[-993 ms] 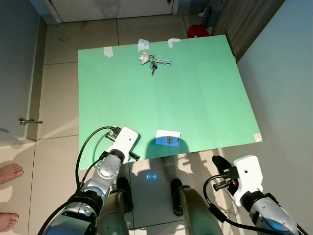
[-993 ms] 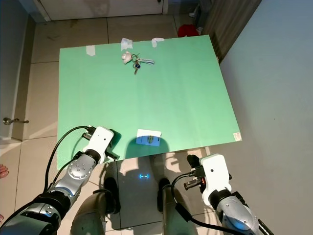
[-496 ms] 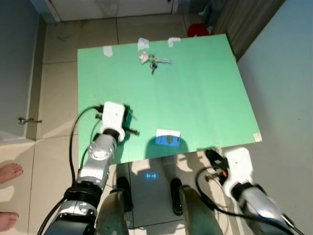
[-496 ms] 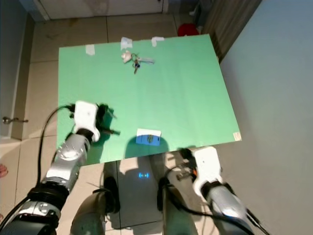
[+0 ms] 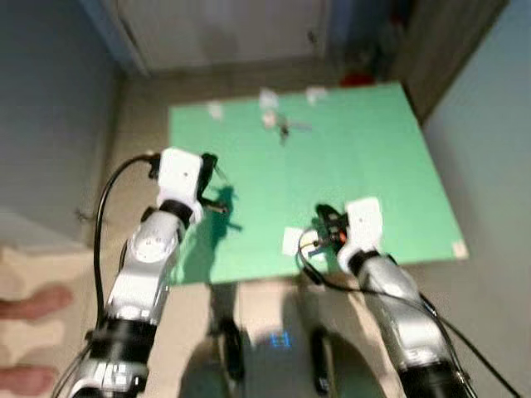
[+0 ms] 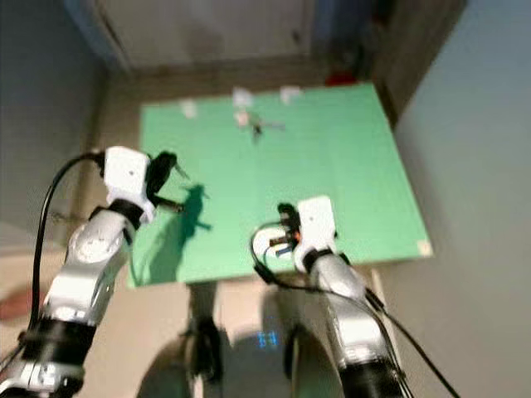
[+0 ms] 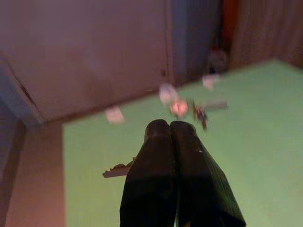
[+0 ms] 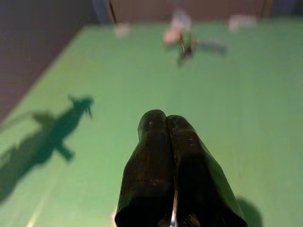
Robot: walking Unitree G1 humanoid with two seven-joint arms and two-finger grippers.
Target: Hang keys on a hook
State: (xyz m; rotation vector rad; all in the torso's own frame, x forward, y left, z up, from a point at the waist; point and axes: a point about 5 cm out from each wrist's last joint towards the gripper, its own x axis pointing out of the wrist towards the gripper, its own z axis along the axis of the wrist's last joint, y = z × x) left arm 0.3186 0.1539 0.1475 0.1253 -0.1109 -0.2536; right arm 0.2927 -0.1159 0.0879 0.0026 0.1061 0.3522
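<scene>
Both pincers hover over the green mat (image 5: pixel 373 166), fingers pressed together, the left ones holding a key, the right ones empty. The bunch of keys (image 8: pixel 185 45) lies well ahead of the right gripper (image 8: pixel 165 124) and the left gripper (image 7: pixel 169 128), near the mat's far edge.

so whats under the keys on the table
The keys lie on a green mat spread over the table top, near its far edge beside pale tape pieces. The floor under the mat is hidden; the views are blurred.
</scene>
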